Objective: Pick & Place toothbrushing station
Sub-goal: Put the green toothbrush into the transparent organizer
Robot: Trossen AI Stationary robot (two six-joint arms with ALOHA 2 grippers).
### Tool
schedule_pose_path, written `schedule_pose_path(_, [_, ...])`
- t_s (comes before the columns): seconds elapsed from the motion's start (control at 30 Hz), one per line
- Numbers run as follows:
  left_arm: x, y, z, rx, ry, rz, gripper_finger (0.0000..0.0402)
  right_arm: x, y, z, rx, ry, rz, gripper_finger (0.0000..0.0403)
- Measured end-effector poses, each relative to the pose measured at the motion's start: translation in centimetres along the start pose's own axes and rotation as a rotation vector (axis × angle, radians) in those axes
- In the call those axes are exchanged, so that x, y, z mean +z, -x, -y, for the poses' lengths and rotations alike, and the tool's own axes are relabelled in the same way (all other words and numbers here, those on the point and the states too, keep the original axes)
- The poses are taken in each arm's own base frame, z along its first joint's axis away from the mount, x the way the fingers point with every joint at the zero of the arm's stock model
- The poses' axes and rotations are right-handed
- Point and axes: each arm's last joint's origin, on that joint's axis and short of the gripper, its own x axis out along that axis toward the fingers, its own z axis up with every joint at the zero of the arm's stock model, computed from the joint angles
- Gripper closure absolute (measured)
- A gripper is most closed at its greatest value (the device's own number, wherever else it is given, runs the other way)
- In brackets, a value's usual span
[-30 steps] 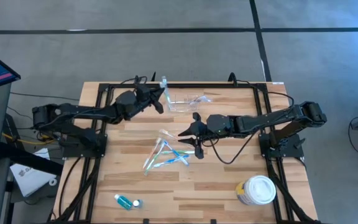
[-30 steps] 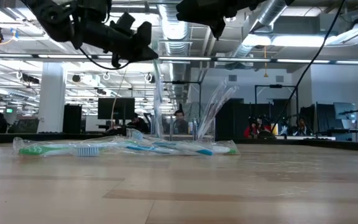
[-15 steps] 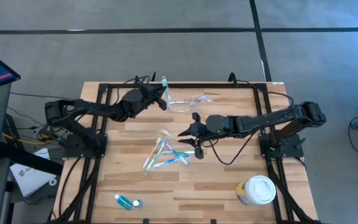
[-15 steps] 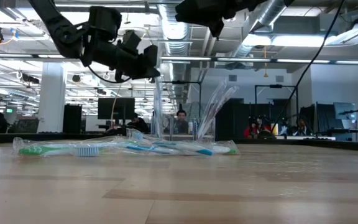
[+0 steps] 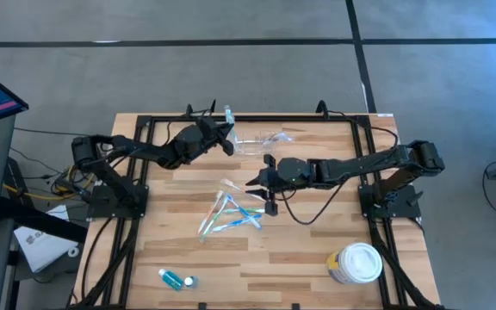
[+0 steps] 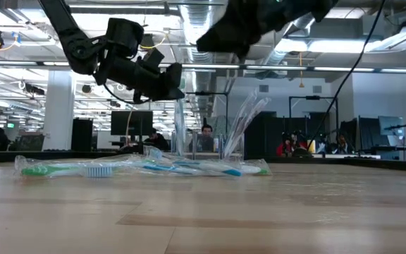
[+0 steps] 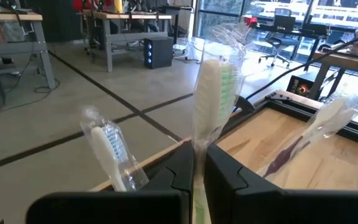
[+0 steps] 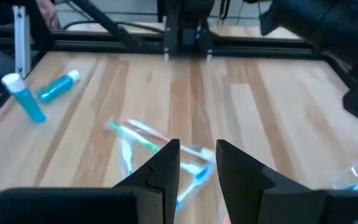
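The left gripper is pinching a wrapped toothbrush near the toothbrushing station; keep it upright; the right gripper is hovering, jaws parted, empty.

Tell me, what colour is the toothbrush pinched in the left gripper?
White with green bristles, in clear wrap: the toothbrush shows best in the left wrist view.
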Motion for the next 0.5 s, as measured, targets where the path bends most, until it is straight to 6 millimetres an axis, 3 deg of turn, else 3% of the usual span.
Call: schedule_pose_path(0.5, [-1.9,-0.7,0.0,0.013,0.056,-0.060,0.0393,0.0,-0.4,0.5,-0.010,-0.007,0.007,0.0307])
